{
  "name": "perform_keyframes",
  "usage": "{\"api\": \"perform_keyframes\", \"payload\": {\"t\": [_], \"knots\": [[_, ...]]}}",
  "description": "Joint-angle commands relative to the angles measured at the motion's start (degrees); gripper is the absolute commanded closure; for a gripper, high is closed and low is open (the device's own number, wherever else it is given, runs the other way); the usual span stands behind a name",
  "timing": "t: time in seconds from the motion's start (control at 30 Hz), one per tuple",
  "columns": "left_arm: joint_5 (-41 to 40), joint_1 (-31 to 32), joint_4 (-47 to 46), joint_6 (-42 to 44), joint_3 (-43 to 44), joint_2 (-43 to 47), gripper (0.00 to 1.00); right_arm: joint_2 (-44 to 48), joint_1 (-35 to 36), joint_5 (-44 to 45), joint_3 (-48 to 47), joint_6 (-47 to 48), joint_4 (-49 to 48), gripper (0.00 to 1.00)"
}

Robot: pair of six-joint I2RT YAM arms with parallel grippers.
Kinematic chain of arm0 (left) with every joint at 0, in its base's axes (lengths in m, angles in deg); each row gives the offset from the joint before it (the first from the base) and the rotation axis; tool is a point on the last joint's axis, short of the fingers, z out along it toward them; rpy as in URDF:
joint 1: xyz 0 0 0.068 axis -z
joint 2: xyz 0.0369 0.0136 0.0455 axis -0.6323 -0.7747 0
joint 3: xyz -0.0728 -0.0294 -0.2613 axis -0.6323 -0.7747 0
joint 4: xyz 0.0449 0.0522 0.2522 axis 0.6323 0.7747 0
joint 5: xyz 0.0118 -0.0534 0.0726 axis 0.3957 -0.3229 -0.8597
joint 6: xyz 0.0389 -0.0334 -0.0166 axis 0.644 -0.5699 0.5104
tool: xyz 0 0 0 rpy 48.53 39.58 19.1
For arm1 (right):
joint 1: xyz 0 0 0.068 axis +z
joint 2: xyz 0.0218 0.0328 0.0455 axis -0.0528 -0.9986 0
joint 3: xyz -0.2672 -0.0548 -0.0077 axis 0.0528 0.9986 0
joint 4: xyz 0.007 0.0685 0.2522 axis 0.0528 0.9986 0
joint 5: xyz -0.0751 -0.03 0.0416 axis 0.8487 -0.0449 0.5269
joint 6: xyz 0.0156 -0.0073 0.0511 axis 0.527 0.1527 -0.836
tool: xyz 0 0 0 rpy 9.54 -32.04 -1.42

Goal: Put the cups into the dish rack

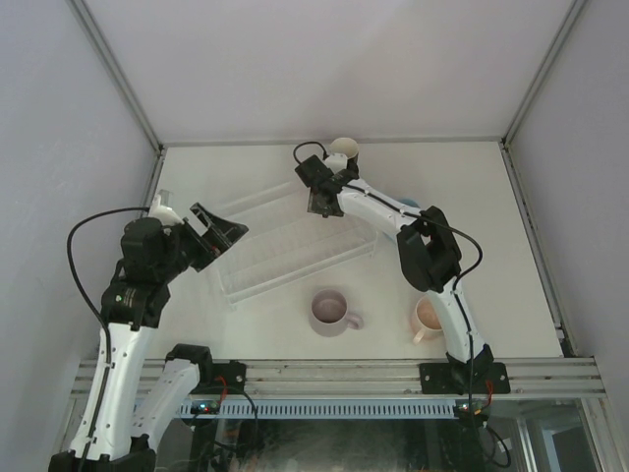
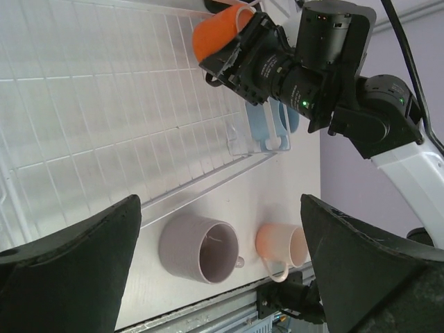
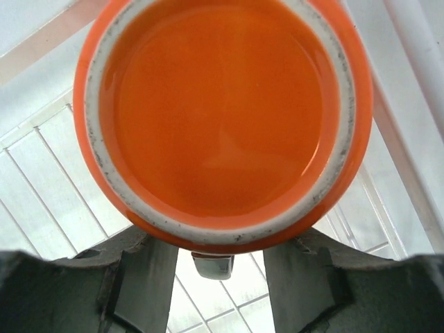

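The right pincer [image 3: 223,244] has its jaws part-spread right against the orange mug [image 3: 222,111]; I cannot tell whether they clamp it or have let go. The mug sits dead ahead of the fingertips, base toward the wrist and long axis in line with the pincer, over the far edge of the dish rack [image 1: 295,251]. The left pincer [image 2: 220,208] is spread wide and holds nothing, hovering at the rack's left end, well apart from that mug.

White table [image 1: 265,324]; grey walls [image 1: 49,118]
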Motion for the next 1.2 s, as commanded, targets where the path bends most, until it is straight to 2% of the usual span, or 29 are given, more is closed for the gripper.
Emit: {"api": "perform_keyframes", "payload": {"t": [0.0,0.2,0.3,0.4,0.53,0.63,0.8,0.93,1.17], "knots": [[4.2,-0.4,-4.0,2.5,0.4,-0.6,0.00,4.4,0.5,1.3,-0.4,1.4,-2.9,0.52],[-0.2,-0.4,0.3,7.1,1.3,-0.1,0.00,11.0,1.7,0.9,2.8,1.2,-3.6,0.51],[-3.8,-0.4,3.2,10.8,3.2,-0.1,0.00,14.2,2.1,0.4,4.0,0.4,-2.4,0.51],[-5.4,-0.4,3.7,10.8,3.3,-0.5,0.00,18.0,2.6,0.7,4.9,-0.2,0.3,0.51],[3.8,-0.4,-1.3,8.3,-1.8,-1.6,0.00,24.8,3.3,1.7,7.6,-0.9,6.3,0.51],[5.4,-0.4,-5.4,7.7,-3.8,0.4,0.00,32.5,2.8,0.9,14.8,-2.2,7.9,0.51],[3.8,0.4,-2.5,8.0,-0.3,-0.3,0.00,46.4,-0.9,-2.7,27.1,-4.4,12.1,0.48],[0.5,5.2,-2.1,7.8,1.8,-1.7,0.00,55.5,-6.0,-4.0,37.0,-9.7,19.2,0.42],[-1.0,12.5,-2.3,5.7,5.6,-6.7,0.00,71.9,-10.2,-5.3,53.1,-17.5,21.6,0.46]]}}
